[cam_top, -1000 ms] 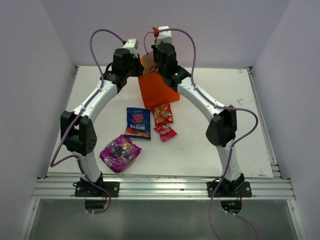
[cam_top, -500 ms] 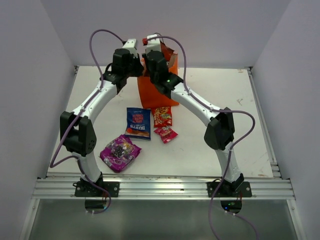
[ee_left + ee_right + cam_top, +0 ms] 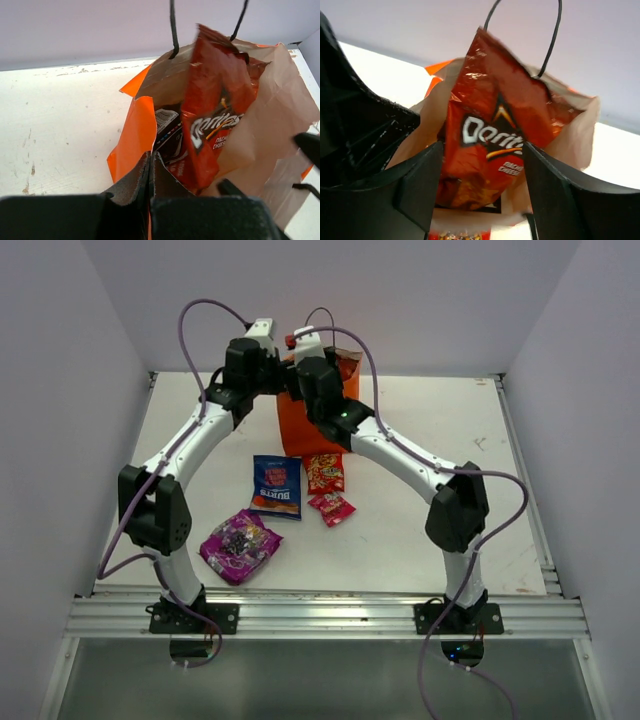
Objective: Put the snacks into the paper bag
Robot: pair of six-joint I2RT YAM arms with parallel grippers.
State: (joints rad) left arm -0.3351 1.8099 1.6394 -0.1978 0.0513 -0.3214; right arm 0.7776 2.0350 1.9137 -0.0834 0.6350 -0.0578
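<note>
The orange paper bag stands upright at the back of the table. My left gripper is shut on its near-left rim. The orange-red Doritos bag stands inside, its top poking out above the rim. A dark packet lies beside it in the bag. My right gripper hangs open at the bag's mouth, its fingers on either side of the Doritos bag without touching it. On the table lie a blue bag, a red-yellow packet, a small pink-red packet and a purple bag.
Thin black loop handles rise from the paper bag's rim. Both arms arch over the table and meet at the bag. Walls close in the back and sides. A metal rail runs along the near edge.
My right gripper moved down and toward the near edge over the bag's mouth and opened, letting go of the Doritos bag, which now stands in the bag. The left gripper kept its hold on the rim.
</note>
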